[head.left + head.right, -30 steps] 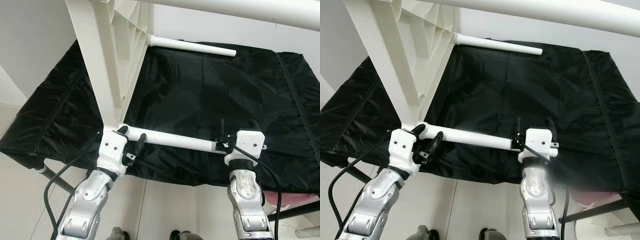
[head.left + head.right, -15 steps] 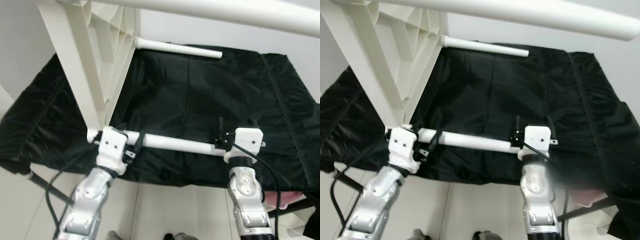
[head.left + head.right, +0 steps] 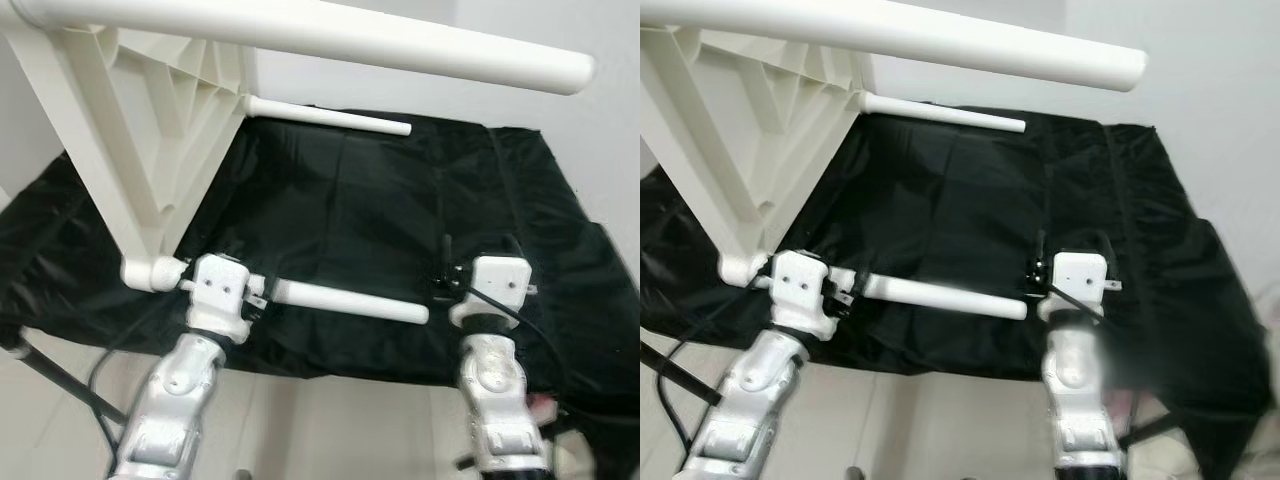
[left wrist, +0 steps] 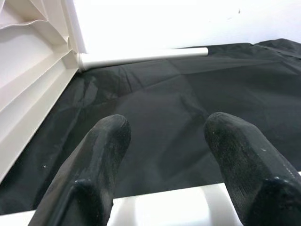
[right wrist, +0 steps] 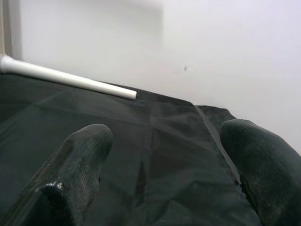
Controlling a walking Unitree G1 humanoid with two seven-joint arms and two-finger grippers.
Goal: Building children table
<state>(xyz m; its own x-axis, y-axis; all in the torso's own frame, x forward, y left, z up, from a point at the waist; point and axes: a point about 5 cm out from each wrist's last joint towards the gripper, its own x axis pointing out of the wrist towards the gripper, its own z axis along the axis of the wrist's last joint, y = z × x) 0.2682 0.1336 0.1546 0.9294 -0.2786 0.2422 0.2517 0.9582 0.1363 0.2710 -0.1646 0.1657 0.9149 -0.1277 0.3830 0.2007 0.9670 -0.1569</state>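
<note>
Judging by the white tabletop [image 3: 150, 150], three legs look fitted. Your left gripper [image 3: 255, 300] stands open by the near leg [image 3: 345, 302] at its socket end over the black cloth [image 3: 400, 200]; your right gripper [image 3: 480, 262] stands released beyond its free tip.

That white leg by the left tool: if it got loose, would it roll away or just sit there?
The white leg is a smooth round tube, so loose it would probably roll. It looks hollow plastic, likely light and stiff. The wrinkled black cover might slow it. The left tool is open by it near the tabletop.
</note>
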